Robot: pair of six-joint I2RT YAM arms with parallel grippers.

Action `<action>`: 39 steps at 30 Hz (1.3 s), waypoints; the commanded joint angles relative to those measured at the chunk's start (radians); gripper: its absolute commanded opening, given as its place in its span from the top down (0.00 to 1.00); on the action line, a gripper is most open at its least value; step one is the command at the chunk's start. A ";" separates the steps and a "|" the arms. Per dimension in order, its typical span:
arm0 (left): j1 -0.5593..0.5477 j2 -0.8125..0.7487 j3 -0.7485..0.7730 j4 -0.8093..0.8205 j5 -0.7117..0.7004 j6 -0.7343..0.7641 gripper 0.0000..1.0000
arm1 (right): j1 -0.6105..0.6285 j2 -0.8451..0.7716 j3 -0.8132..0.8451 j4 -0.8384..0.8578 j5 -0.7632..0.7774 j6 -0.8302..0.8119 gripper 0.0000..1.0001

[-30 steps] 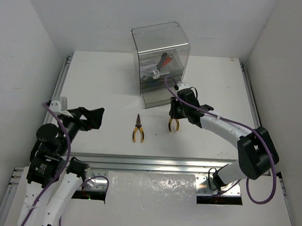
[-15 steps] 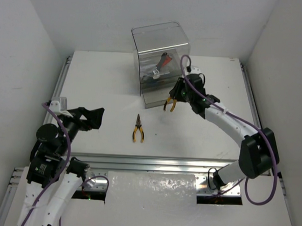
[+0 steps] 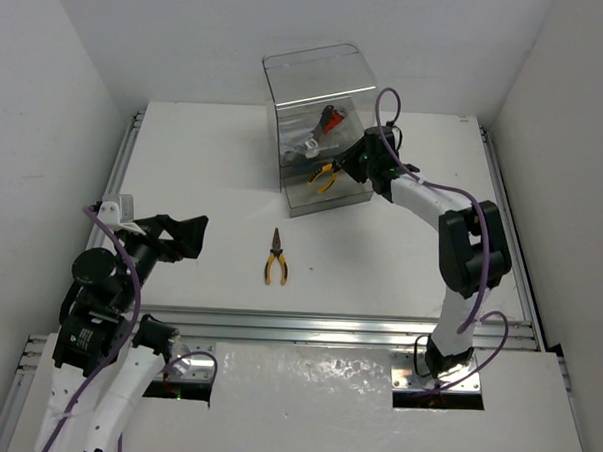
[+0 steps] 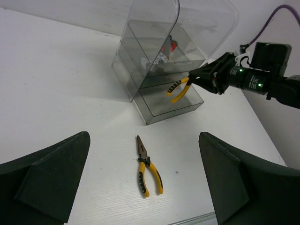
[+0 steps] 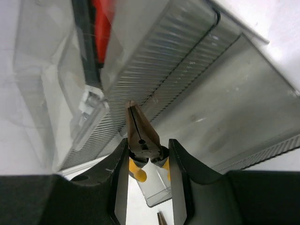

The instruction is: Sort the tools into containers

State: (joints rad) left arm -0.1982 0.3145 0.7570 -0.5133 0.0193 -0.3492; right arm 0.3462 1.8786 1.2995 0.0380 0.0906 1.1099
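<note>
Jaws on my left gripper [image 3: 191, 236] stand wide apart, empty, at the near left. To its right the loose pliers [image 3: 275, 257] lie on the table [image 3: 204, 162], long axis near-to-far, nose far; I judge this arm the nearer. Farther right, my right gripper [image 3: 346, 170] is clamped on the second pliers [image 3: 327, 177], handles pointing into the container [image 3: 323, 87], over its lowest tray.
</note>
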 commanded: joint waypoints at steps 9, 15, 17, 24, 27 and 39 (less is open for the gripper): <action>-0.013 -0.002 0.001 0.044 0.008 -0.001 0.00 | 0.033 -0.047 -0.041 0.115 -0.059 0.045 0.27; -0.014 0.003 0.002 0.041 0.002 -0.002 0.00 | 0.137 -0.049 0.091 -0.086 -0.054 -0.200 0.24; -0.012 -0.003 0.001 0.039 -0.005 -0.004 0.00 | 0.201 0.018 0.252 -0.319 0.018 -0.360 0.23; -0.012 -0.018 0.002 0.033 -0.015 -0.007 0.00 | 0.485 0.132 0.374 -0.624 0.257 -0.533 0.01; -0.010 -0.026 0.004 0.032 -0.015 -0.008 0.00 | 0.536 0.186 0.385 -0.653 0.256 -0.530 0.02; -0.010 -0.032 0.004 0.032 -0.033 -0.008 0.00 | 0.547 0.477 0.610 -0.756 0.209 -0.502 0.37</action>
State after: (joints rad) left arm -0.2024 0.2878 0.7570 -0.5140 -0.0082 -0.3496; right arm 0.8951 2.3280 1.8336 -0.6823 0.2855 0.6193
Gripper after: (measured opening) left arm 0.996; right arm 0.667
